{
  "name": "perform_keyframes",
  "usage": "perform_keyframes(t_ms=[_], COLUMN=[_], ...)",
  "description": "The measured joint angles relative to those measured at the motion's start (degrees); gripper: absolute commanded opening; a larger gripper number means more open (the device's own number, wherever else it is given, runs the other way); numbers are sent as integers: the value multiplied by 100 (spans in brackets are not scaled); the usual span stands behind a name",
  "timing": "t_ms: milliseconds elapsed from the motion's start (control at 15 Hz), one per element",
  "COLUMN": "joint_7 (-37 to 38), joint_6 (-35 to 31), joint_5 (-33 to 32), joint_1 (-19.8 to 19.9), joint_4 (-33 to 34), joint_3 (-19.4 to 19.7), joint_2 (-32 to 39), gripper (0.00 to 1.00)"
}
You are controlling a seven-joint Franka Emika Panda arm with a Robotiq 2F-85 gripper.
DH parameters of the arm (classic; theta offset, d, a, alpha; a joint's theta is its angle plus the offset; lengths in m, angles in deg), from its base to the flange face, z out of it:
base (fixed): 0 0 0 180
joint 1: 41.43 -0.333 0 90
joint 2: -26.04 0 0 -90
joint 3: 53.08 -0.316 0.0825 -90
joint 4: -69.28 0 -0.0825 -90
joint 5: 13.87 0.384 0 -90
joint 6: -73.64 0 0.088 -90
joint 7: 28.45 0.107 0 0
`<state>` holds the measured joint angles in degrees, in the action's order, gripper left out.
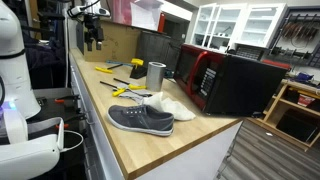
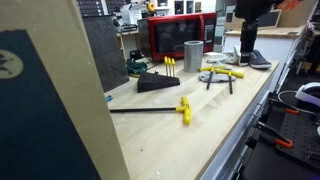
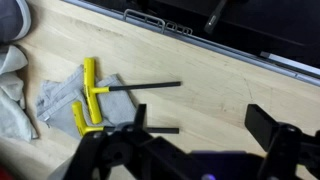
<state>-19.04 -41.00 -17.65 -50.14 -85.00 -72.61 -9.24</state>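
My gripper (image 3: 205, 125) is open and empty, hanging high above a wooden workbench (image 1: 190, 140); it shows in both exterior views (image 1: 93, 40) (image 2: 247, 55). Below it, in the wrist view, two yellow T-handle hex keys (image 3: 92, 82) (image 3: 80, 118) lie on a grey cloth (image 3: 55, 100). The same yellow keys show on the bench in both exterior views (image 1: 126, 90) (image 2: 222, 72). The gripper touches nothing.
A grey shoe (image 1: 140, 120) and white cloth (image 1: 168, 106) lie near the bench's front. A metal cup (image 1: 156, 75) and a red and black microwave (image 1: 230, 80) stand behind. Another yellow T-handle key (image 2: 184, 108) and a black wedge-shaped holder (image 2: 155, 82) lie farther along.
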Motion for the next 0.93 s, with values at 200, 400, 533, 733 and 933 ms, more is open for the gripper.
perform_keyframes(t_ms=[200, 400, 533, 733, 933], joint_7=[0, 0, -3, -144, -580], joint_6=[0, 0, 1, 51, 305], joint_5=[0, 0, 0, 7, 9], joint_1=[0, 0, -39, -59, 40], joint_4=[0, 0, 1, 62, 291], joint_3=[0, 0, 92, 484, 1153], joint_2=[0, 0, 1, -1, -7], gripper=[100, 100, 100, 100, 100])
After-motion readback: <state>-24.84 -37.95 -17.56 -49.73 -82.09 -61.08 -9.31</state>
